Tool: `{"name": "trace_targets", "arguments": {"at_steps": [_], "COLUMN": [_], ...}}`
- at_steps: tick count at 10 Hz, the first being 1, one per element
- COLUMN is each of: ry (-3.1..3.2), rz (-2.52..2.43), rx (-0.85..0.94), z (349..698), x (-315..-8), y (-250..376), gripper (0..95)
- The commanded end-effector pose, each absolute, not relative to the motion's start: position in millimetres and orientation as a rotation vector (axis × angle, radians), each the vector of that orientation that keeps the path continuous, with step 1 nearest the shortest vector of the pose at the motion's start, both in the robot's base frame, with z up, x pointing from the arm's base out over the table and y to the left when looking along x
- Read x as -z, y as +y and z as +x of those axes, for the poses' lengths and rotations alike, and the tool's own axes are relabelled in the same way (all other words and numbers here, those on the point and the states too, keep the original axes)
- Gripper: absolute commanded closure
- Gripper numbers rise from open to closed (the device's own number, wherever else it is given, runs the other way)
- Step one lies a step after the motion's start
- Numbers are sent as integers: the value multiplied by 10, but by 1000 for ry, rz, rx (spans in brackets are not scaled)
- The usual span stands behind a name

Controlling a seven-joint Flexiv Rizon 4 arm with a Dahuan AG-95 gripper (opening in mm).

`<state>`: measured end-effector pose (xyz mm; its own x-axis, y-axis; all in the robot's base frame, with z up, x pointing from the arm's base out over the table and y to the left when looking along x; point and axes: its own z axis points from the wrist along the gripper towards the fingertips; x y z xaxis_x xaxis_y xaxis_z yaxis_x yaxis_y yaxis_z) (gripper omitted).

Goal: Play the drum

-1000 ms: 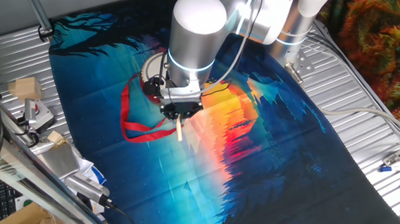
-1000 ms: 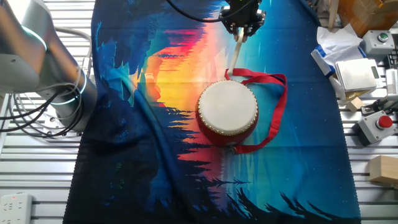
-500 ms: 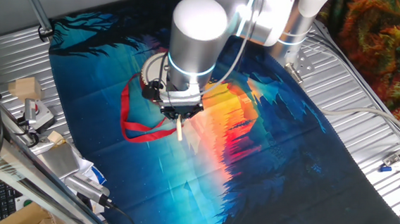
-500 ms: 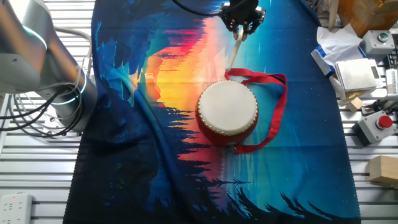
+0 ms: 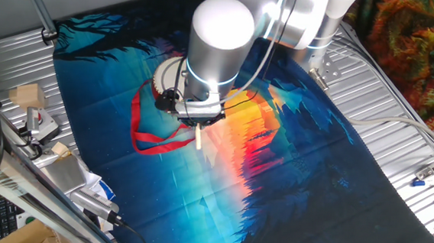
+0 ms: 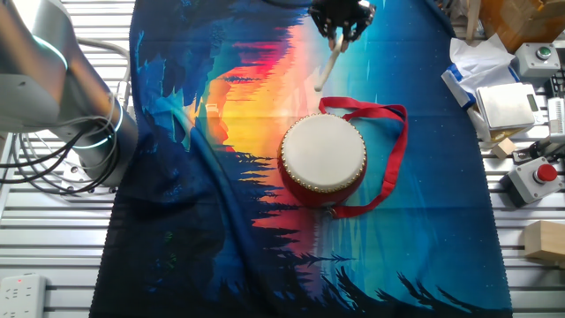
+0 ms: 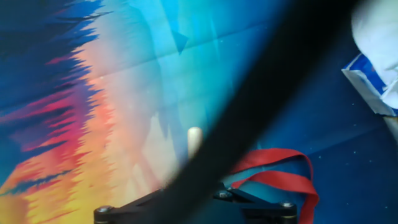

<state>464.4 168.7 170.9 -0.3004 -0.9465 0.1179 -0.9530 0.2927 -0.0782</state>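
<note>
Hand [image 6: 341, 19] is clenched on the stick [image 6: 327, 67], w/ the stick pointing down and angled toward the drum [image 6: 323, 160] but its tip hanging clear of the skin, so imo we're mid-stroke at best: stick is grabbed, actual hit on the drum not landed in this shot. Drum sits roughly mid-cloth [image 6: 203, 221] on the desk [image 5: 23, 43], red ribbon [image 6: 393, 159] looped out to one side of it. Views differ a lot btw. The other fixed view gives the whole cream top and the gap between stick tip and drum rim. One fixed view has the arm blocking most of the drum [image 5: 168, 78], you only get a sliver of rim plus the ribbon [image 5: 143, 135] and the stick [image 5: 198, 136] poking out under the hand [image 5: 198, 122]. Hand view shows just the stick tip [image 7: 194, 140], some ribbon [image 7: 277, 173] and a fat dark cable across the frame, no drum skin at all.
</note>
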Motion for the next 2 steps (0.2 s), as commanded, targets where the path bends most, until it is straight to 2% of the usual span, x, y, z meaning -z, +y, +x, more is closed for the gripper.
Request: {"name": "trace_targets", "arguments": {"at_steps": [1, 2], "ry": [-2468, -2465], "rz": [1839, 1839], "rx": [-216, -215], "z": [4622, 4621], "x": [-1749, -1751], "y": [1704, 1705], "gripper": [950, 950]}}
